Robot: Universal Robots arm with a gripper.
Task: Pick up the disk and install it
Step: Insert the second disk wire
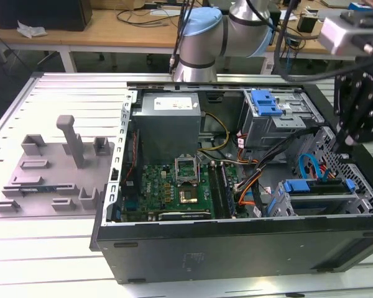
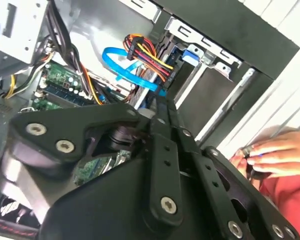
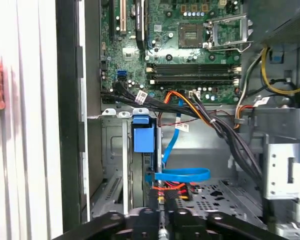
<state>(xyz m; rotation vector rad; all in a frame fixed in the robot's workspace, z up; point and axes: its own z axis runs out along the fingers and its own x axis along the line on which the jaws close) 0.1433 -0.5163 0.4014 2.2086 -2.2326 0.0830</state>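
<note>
In the exterior view, an open computer case (image 1: 236, 205) lies on a ribbed metal table (image 1: 62, 248). Wooden desks (image 1: 112, 31) stand behind. The disk (image 1: 317, 189) sits in its bay, gripper (image 1: 354, 133) just above. In both wrist views, its jaws stand nearly closed. A hand (image 2: 270, 155) rests nearby.

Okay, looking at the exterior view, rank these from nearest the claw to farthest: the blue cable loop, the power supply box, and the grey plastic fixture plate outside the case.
1. Blue cable loop, just beside the claw, at the exterior view's right.
2. Power supply box, at the case's left end, toward the back.
3. Grey fixture plate, outside the case, at the exterior view's left.
</note>
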